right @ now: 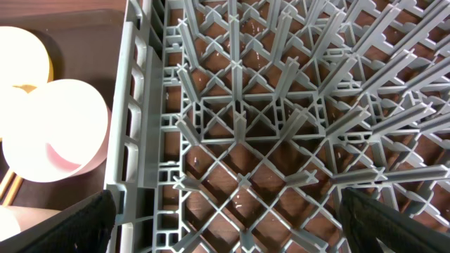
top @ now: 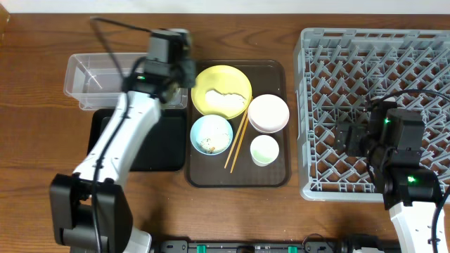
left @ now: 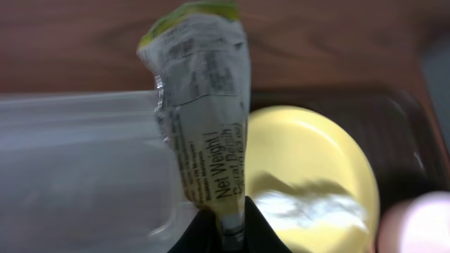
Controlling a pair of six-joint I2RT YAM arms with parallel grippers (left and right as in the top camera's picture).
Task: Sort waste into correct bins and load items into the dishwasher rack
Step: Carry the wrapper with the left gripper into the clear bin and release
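Overhead, the left gripper hangs between the clear plastic tub and the round yellow plate. Left wrist: it pinches a crinkled printed wrapper. Right wrist: the right gripper gapes wide above the grey lattice rack.

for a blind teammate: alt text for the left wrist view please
The left hand grips a mostly white wrapper by its lower end, printed side facing the camera. Behind it lie the clear tub on the left and the yellow plate, with a white tissue on it, on the right.
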